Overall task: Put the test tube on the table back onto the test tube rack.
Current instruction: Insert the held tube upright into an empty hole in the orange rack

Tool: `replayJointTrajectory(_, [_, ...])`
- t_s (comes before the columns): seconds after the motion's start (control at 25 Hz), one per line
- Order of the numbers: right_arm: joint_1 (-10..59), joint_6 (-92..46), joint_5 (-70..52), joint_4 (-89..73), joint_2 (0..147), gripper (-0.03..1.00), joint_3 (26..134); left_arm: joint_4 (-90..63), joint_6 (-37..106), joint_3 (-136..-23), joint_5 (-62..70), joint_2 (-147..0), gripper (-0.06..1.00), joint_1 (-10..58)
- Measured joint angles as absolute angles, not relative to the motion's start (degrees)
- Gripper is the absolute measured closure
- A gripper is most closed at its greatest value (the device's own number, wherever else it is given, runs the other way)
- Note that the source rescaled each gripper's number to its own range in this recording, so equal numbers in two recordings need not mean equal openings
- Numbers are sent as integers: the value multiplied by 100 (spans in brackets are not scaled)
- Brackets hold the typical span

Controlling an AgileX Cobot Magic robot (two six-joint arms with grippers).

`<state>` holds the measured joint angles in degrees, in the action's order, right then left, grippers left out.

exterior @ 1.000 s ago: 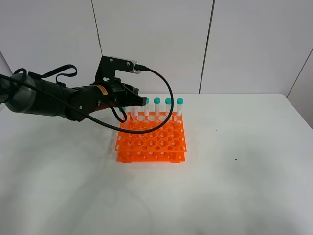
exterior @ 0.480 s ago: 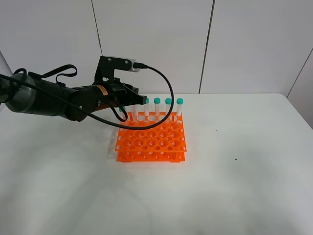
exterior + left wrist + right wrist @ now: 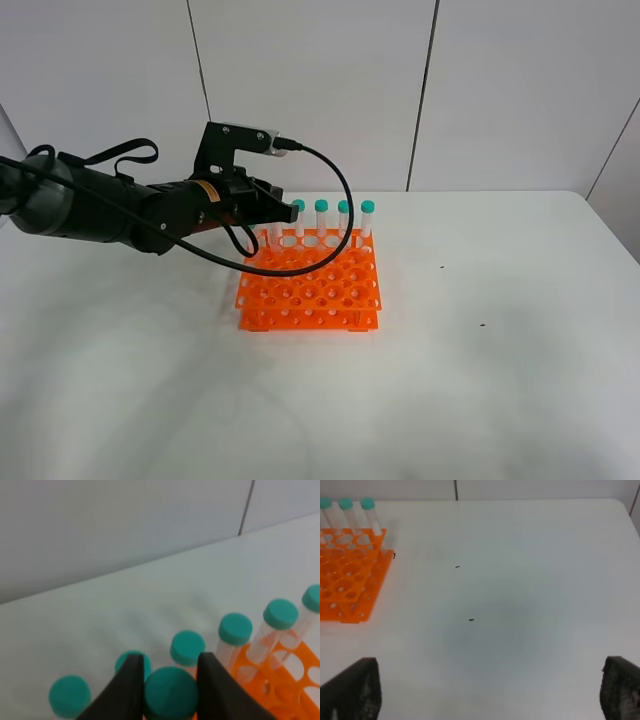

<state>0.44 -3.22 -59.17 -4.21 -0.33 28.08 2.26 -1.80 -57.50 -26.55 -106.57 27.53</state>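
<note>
In the left wrist view my left gripper (image 3: 171, 677) is shut on the teal cap of the test tube (image 3: 170, 696); one black finger (image 3: 131, 682) presses each side of the cap. The tube hangs upright over the back left corner of the orange test tube rack (image 3: 310, 285), in line with several other teal-capped tubes (image 3: 235, 630). In the high view the gripper (image 3: 280, 212) hides the held tube. My right gripper (image 3: 485, 690) is open and empty above the white table (image 3: 520, 605), well right of the rack (image 3: 345, 590).
Several teal-capped tubes (image 3: 344, 218) stand in the rack's back row. A black cable (image 3: 340, 215) loops from the left wrist over the rack's back. Small dark specks (image 3: 471, 620) mark the table to the right.
My left arm has sunk slightly, with the tube still in it. The rack and the standing tubes have not moved.
</note>
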Motion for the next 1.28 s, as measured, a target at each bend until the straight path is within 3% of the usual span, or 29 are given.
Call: replayJointTrajectory(1.28, [44, -322, -5917, -421, -33, -3, 2808, 239, -238, -5696, -3165, -11035, 94, 2753])
